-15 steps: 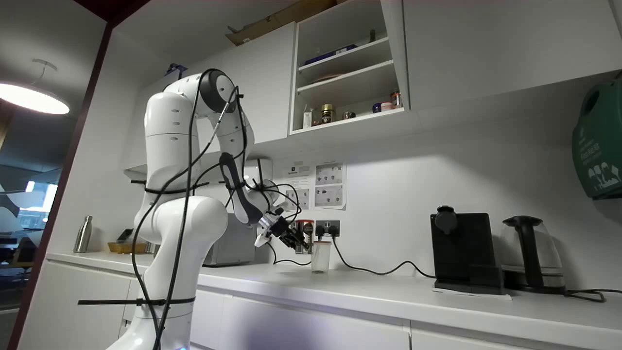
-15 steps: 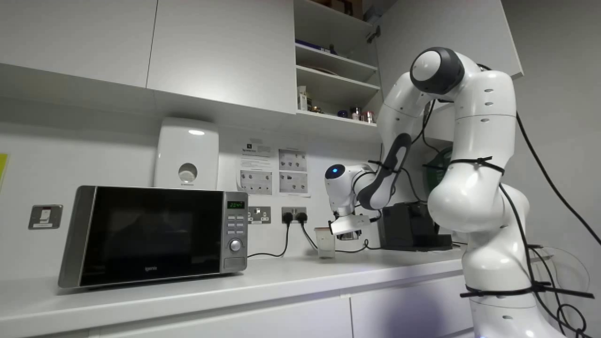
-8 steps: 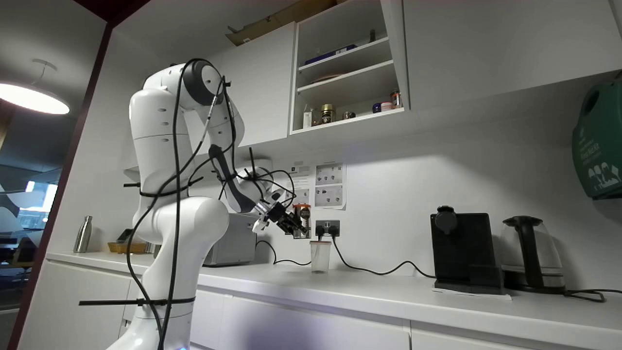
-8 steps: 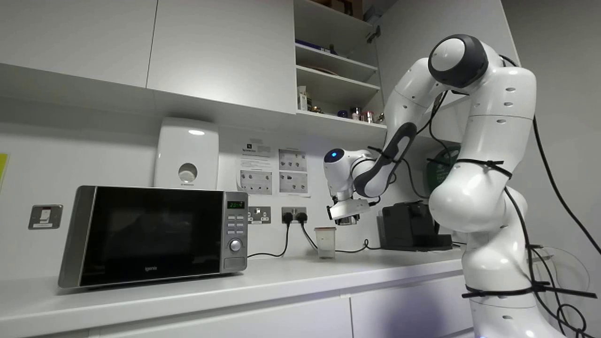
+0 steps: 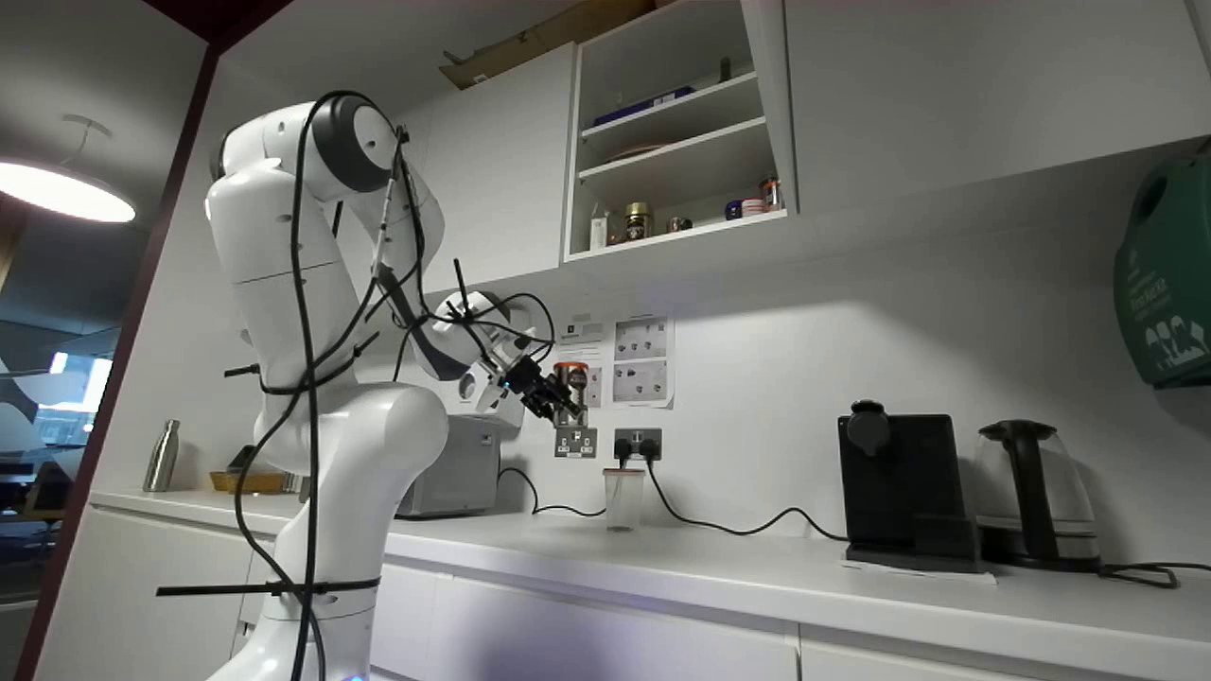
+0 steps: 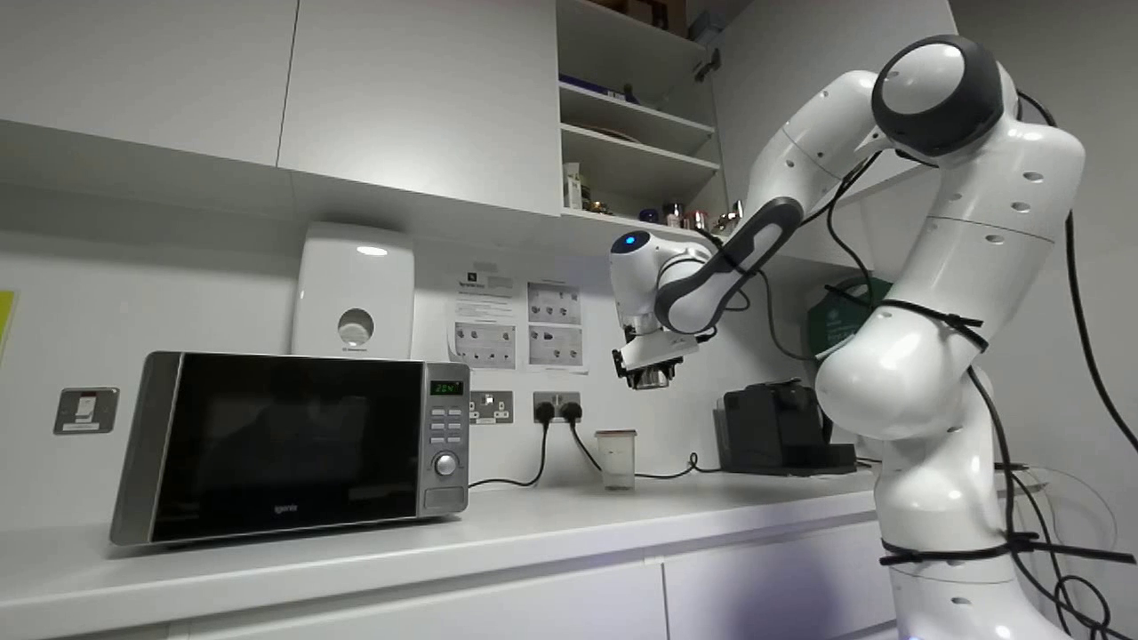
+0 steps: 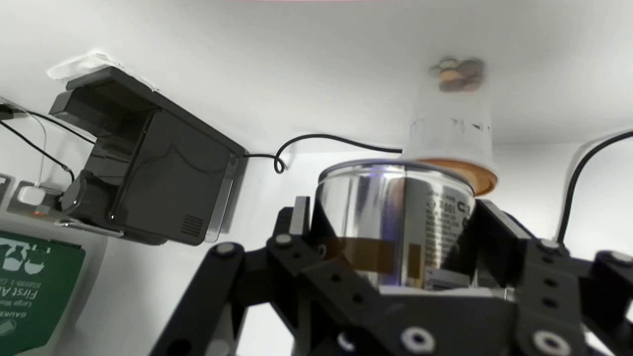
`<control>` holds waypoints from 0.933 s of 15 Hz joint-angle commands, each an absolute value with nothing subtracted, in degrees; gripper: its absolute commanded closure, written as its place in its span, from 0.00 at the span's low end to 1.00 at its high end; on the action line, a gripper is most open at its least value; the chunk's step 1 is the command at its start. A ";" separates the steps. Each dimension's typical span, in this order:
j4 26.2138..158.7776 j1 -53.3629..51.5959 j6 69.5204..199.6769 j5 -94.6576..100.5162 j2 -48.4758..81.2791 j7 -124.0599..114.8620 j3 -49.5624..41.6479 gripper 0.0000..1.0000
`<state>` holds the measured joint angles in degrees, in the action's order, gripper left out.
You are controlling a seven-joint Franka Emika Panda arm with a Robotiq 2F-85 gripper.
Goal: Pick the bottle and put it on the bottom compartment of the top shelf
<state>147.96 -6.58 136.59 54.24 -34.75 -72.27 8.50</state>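
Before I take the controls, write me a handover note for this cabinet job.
Gripper: closed around the silvery container, orange-topped, apparently the job's bottle.
Where: the container is held in the air, clear of the counter. Its goal, the lowest cabinet compartment, is open, with jars and a white box in it.
Done: container gripped and lifted.
Left: raise it to that compartment, set it in among the jars, let go, back out.
Note: the clear container standing on the counter is not in the grip.

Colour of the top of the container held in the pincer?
Orange. The container's top shows best in an exterior view.
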 commanded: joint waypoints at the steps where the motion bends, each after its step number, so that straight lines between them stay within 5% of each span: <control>1: 146.21 -6.27 132.36 50.96 -40.00 -67.62 10.84 0.42; 9: 143.35 -4.70 130.43 51.17 -43.81 -65.73 12.72 0.42; 10: 144.77 -4.66 133.03 51.54 -43.62 -67.94 12.55 0.17; 14: 144.71 -4.64 132.95 51.54 -43.78 -67.57 12.55 0.17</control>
<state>144.73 -5.79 132.47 52.45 -43.61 -68.19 11.71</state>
